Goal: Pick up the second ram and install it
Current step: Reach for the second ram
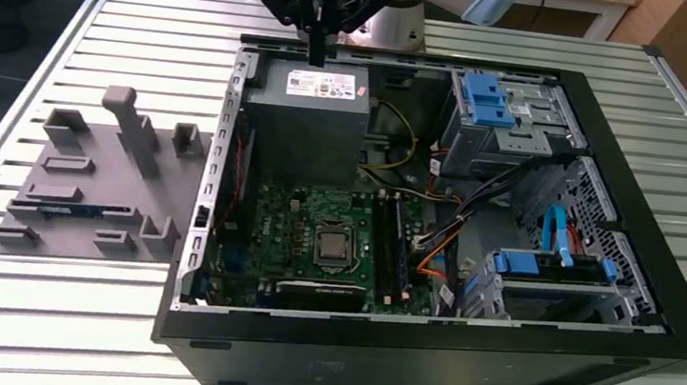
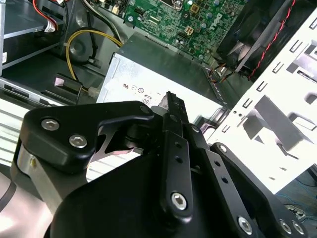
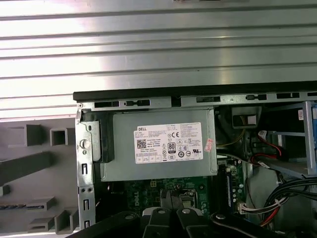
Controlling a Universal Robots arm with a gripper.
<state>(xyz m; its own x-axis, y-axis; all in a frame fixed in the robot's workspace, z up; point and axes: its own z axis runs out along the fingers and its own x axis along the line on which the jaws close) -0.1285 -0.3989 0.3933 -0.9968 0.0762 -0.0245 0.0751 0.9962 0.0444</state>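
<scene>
- exterior view: claw (image 1: pixel 317 51) closed to one narrow tip, nothing gripped; it hangs over the rear edge of the grey power supply (image 1: pixel 306 117) inside the open computer case (image 1: pixel 429 355); second ram (image 1: pixel 65 210) stands on edge in the grey holder tray (image 1: pixel 70 245) on the slatted tabletop (image 1: pixel 143 28), at the exterior view's left, well apart from the claw; green motherboard (image 1: pixel 303 217) below the supply
- second wrist view: claw (image 2: pixel 171 99) closed and empty above the power supply (image 2: pixel 148 79); yellow cable (image 2: pixel 74 39) and black fan (image 2: pixel 257 29) nearby
- first wrist view: claw (image 3: pixel 172 214) over the motherboard (image 3: pixel 143 191); second ram (image 3: pixel 17 206) in a slot of the tray (image 3: pixel 44 188)
</scene>
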